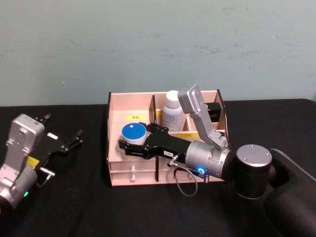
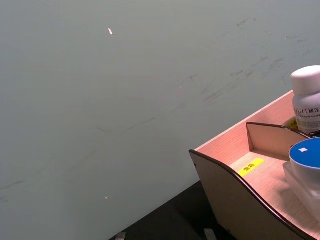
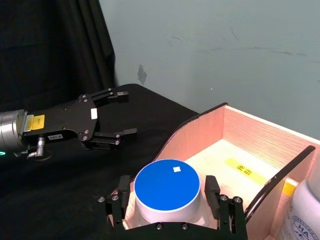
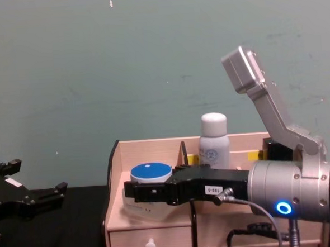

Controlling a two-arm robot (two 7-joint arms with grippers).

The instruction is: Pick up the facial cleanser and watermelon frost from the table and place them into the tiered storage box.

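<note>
Reaching in from the lower right of the head view, the right tool [image 1: 129, 144] straddles the jar [image 1: 134, 134] with its fingers open, one finger [image 3: 212, 191] at each flank, blue lid up. Jar sits over the left front compartment of the wooden box [image 1: 118, 106], at frame centre; whether it rests on the compartment floor cannot be told. Left tool [image 1: 63, 140] at the lower left, above the black tabletop [image 1: 74, 207], fingers spread, holding nothing. Farther back, the white bottle [image 1: 173, 114] stands upright in a rear middle compartment of the box.
</note>
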